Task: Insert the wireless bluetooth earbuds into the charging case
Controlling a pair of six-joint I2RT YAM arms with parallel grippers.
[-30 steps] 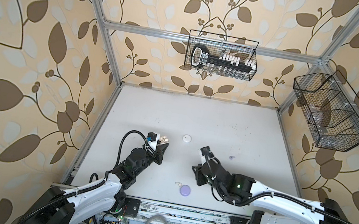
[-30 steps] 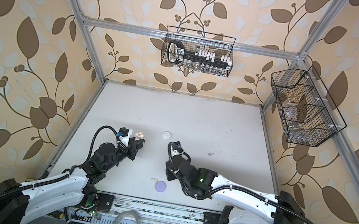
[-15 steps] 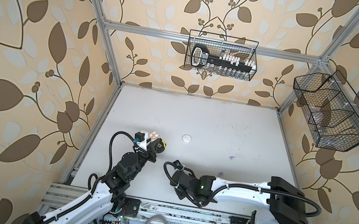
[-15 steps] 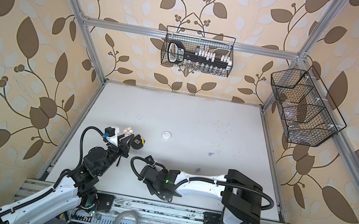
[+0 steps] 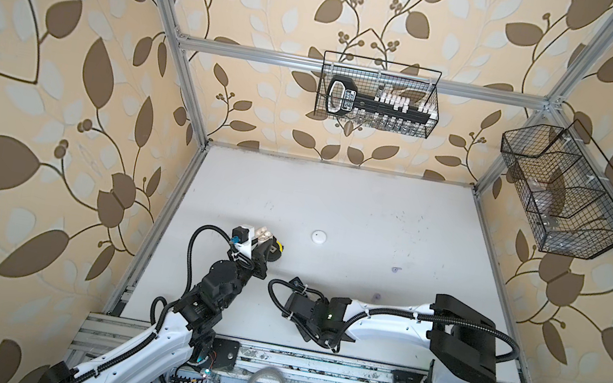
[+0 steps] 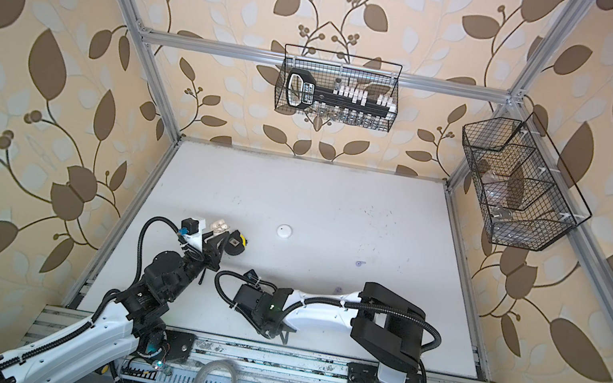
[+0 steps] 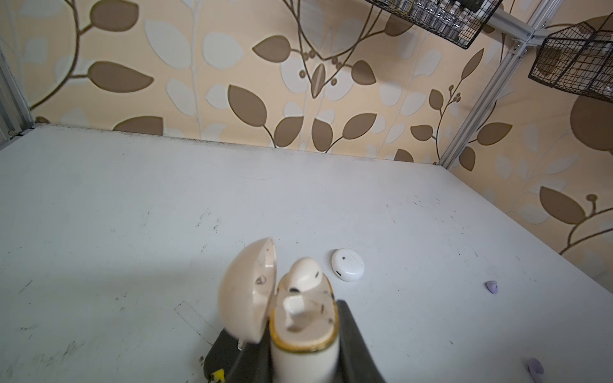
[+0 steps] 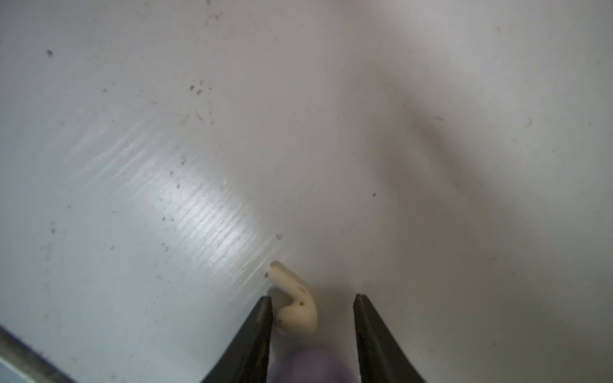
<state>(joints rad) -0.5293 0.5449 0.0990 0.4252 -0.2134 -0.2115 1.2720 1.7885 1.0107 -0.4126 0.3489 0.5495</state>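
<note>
My left gripper (image 7: 298, 345) is shut on a cream charging case (image 7: 303, 351) whose lid (image 7: 247, 291) hangs open. One cream earbud (image 7: 305, 277) sits in a socket of it. The case (image 5: 264, 233) shows in both top views at the left of the table. My right gripper (image 8: 311, 298) is open, low over the table near its front edge. A cream earbud (image 8: 297, 306) lies between its fingers, close to one finger (image 8: 262, 328) and apart from the other. A blurred lavender shape (image 8: 315, 363) fills the gap further back. In both top views the right arm (image 5: 322, 313) hides this earbud.
A white round case (image 5: 318, 236) lies mid-table, also in the left wrist view (image 7: 347, 269). Two lavender earbuds (image 5: 395, 269) (image 5: 377, 296) lie to the right of it. Wire baskets (image 5: 377, 99) (image 5: 565, 194) hang on the back and right walls. The front rail (image 5: 309, 364) runs close to the right gripper.
The right arm has swung back from the middle of the table to the front edge and come down over the cream earbud. The left gripper still holds the open case, barely moved.
</note>
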